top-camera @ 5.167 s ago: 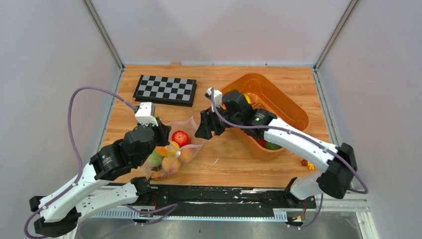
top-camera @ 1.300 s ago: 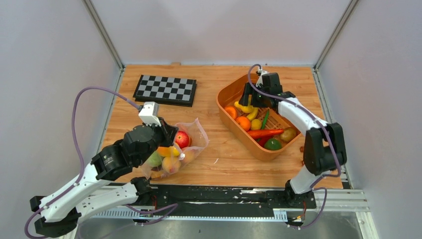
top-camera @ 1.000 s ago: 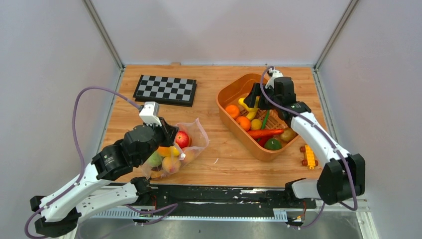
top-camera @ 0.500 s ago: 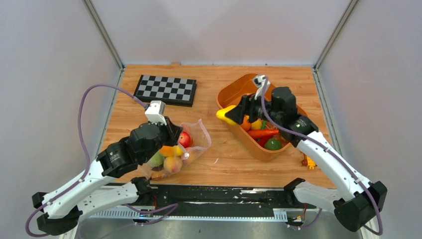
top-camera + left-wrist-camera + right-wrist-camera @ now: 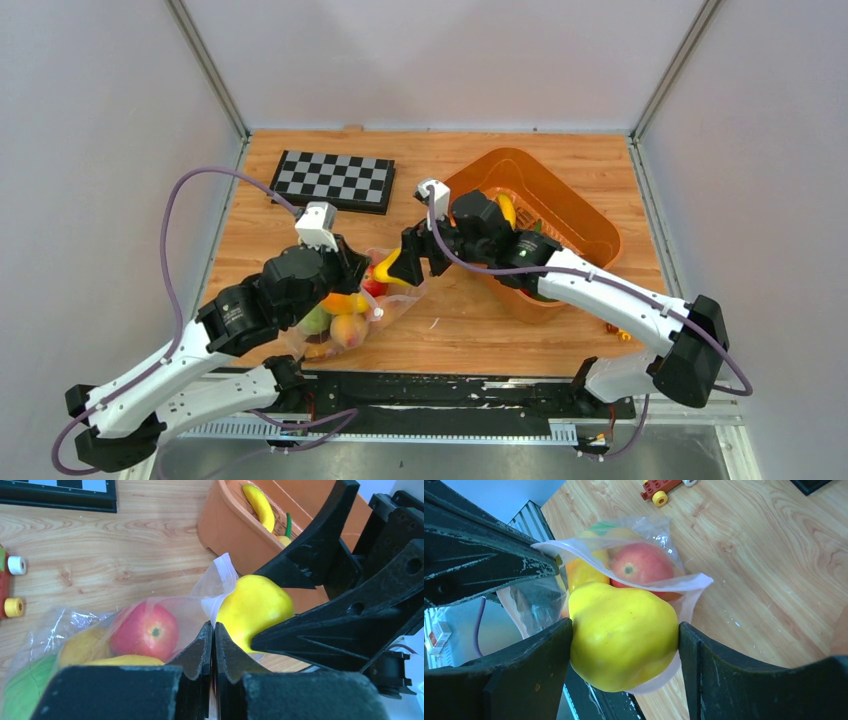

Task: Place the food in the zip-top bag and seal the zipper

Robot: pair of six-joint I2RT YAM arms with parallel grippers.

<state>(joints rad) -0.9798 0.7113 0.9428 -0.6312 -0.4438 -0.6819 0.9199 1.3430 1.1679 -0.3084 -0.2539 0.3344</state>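
Yellow fruit, clamped in right gripper, poised at mouth of zip-top bag, interior lying straight ahead toward left gripper, which pinches the rim tight.
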